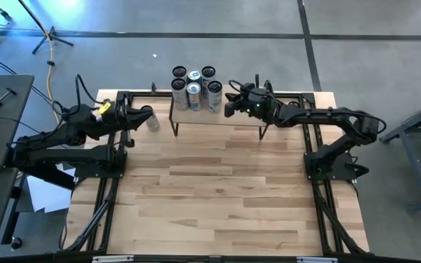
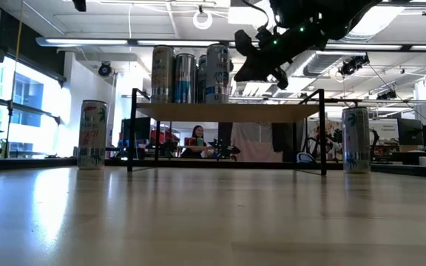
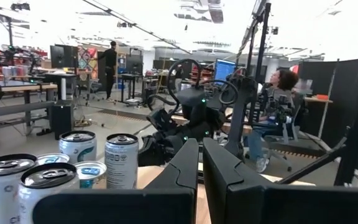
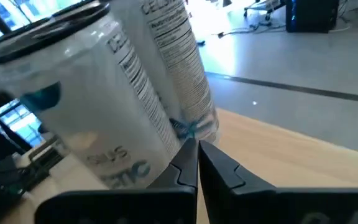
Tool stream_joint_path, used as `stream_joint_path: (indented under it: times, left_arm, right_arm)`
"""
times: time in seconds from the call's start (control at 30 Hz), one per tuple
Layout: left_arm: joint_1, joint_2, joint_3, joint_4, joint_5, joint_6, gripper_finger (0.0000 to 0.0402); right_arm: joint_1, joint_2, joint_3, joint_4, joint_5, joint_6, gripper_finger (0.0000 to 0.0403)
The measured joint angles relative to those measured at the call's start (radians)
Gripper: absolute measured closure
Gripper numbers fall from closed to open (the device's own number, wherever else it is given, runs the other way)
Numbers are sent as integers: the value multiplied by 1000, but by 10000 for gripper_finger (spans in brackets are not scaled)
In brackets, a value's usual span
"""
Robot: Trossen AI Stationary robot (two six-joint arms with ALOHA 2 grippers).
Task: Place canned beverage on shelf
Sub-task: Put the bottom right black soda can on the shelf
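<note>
- Shining down from bright ceiling strips (image 2: 87,42), washing out the room's upper part in the low view.
- Glaring off the tabletop (image 2: 58,214) near its left edge.
- Blurring the nearest cans (image 4: 98,99) in the right wrist view.
- Coming through windows left of the shelf (image 2: 228,111) in the low view.

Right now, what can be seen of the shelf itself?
The shelf is a small, narrow rectangular board of light wood, raised level on thin black metal tube legs that stand on the wooden tabletop near its far edge. A tight cluster of upright beverage cans stands on its left end; the rest of the board is bare. The right gripper, shut and empty, hovers just above the board beside the cans, not touching it.
</note>
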Motion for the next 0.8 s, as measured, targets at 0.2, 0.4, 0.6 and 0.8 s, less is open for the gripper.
stream_joint_path:
  times: [0.2, 0.4, 0.6, 0.8]
  left_arm:
    - [5, 0, 0, 0, -9, -8, 401]
    - [5, 0, 0, 0, -16, -8, 402]
    - [5, 0, 0, 0, -16, -8, 401]
    - [5, 0, 0, 2, -17, -8, 401]
  right_arm:
    - [2, 28, 0, 32, -27, 33, 403]
    - [21, 34, 0, 41, -36, 41, 403]
    - [26, 34, 0, 39, -37, 64, 403]
    - [44, 34, 0, 39, -34, 64, 403]
